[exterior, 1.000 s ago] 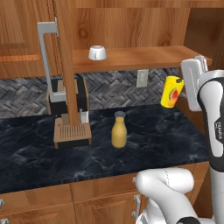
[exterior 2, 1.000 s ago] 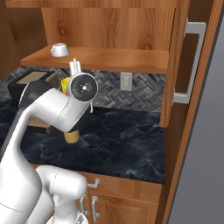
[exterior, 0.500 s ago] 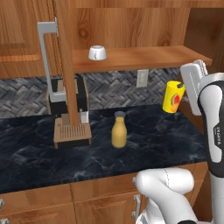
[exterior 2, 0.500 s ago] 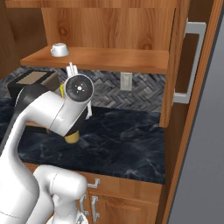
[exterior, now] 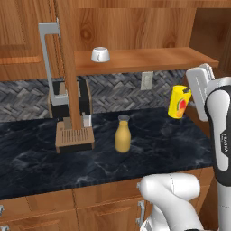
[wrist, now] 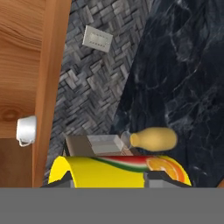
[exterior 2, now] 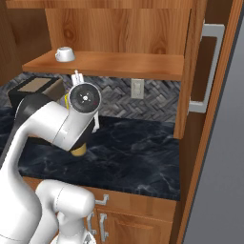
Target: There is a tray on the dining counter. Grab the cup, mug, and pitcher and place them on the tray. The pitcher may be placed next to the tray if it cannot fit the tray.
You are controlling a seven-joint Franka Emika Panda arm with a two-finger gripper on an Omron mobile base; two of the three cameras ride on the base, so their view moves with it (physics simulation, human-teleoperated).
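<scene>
Yellow cup point(exterior: 179, 102) up in the air at the right of the left base view, clear of the black marble counter point(exterior: 40, 155), tilted a little, red-orange mark facing the camera. Gripper point(exterior: 187, 91) clamped on cup from its right side, fingers pinching it; in the hand view, cup point(wrist: 120, 169) spans the bottom between both finger tips, watermelon-style stripe and orange patch visible on its side. In the right base view, white arm covers the cup, just a sliver of yellow beside the wrist.

Mustard pitcher point(exterior: 122, 134) upright on the counter, mid-frame, grey neck on top, well apart from the held cup. Same pitcher point(wrist: 150, 138) seen lying sideways in the hand view due to camera roll. Just its base point(exterior 2: 78, 151) peeking out under the arm in the right base view.

White mug point(exterior: 100, 54) on the wooden shelf point(exterior: 149, 59) above the counter, near the shelf's left end; also at point(exterior 2: 65, 54) and point(wrist: 26, 130).

Coffee machine point(exterior: 71, 115) left of the pitcher, against grey herringbone tiles point(exterior: 115, 92). Wall outlet point(exterior: 146, 80) on the tiles under the shelf.
</scene>
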